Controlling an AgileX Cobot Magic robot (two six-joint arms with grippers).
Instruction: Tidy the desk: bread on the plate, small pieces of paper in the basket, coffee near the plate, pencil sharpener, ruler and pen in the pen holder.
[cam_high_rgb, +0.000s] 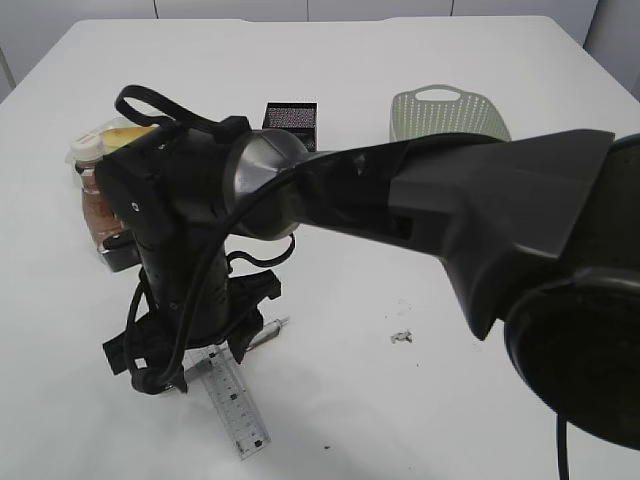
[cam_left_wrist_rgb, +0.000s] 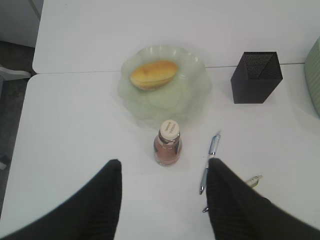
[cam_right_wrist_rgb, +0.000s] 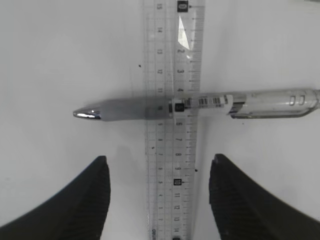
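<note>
The bread (cam_left_wrist_rgb: 153, 74) lies on the pale green plate (cam_left_wrist_rgb: 192, 95), and the coffee bottle (cam_left_wrist_rgb: 167, 145) stands upright just in front of it. My left gripper (cam_left_wrist_rgb: 165, 162) hangs open and empty, well above the table and short of the bottle. The pen (cam_right_wrist_rgb: 200, 105) lies crosswise under the clear ruler (cam_right_wrist_rgb: 175, 50). Directly above them my right gripper (cam_right_wrist_rgb: 160, 157) stands open, its fingers either side of the ruler and holding nothing. In the exterior view the right gripper (cam_high_rgb: 195, 362) points down over the ruler (cam_high_rgb: 237, 405). The pencil sharpener is out of view.
A black mesh pen holder (cam_high_rgb: 291, 118) stands at the back, with the green basket (cam_high_rgb: 447, 115) to its right. A small piece of paper (cam_high_rgb: 402, 337) lies on the white table. The right arm crosses the exterior view and hides much of the plate.
</note>
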